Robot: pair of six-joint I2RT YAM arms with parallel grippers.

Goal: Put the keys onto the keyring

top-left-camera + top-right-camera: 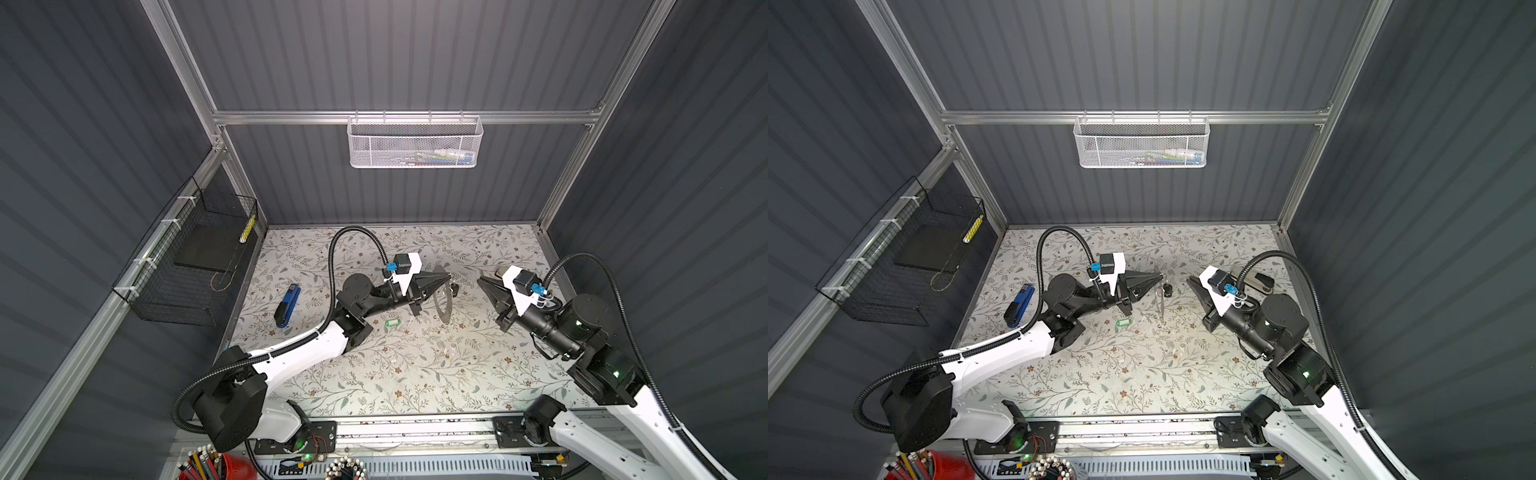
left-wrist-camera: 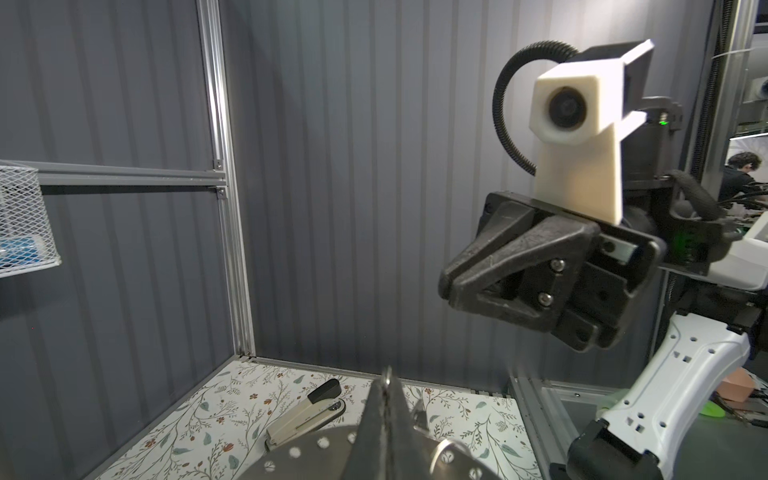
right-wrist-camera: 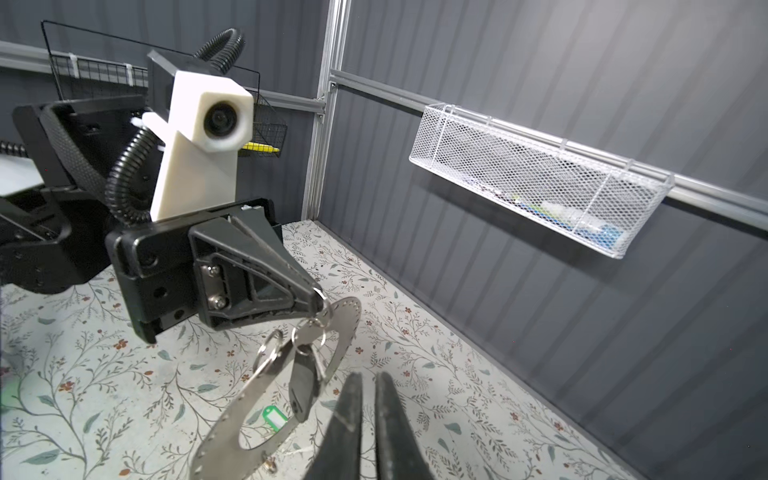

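Observation:
My left gripper (image 1: 448, 277) (image 3: 316, 297) is shut on the rim of the keyring (image 3: 249, 399), a flat grey metal annulus with tiny rim holes. It holds the keyring on edge above the table, in both top views (image 1: 445, 307) (image 1: 1160, 307). The black oval tag with its short silver key (image 3: 305, 386) (image 1: 455, 287) dangles from the keyring just under the left fingertips. The green tag with a white label (image 1: 390, 323) (image 3: 274, 417) lies flat on the table below. My right gripper (image 1: 481, 279) (image 3: 368, 378) is shut to a sliver and empty, a short way right of the keyring.
A blue stapler (image 1: 287, 305) lies at the table's left. A beige and black stapler (image 2: 307, 411) lies at the far right. A white mesh basket (image 1: 415, 141) hangs on the back wall and a black wire basket (image 1: 187, 270) on the left wall.

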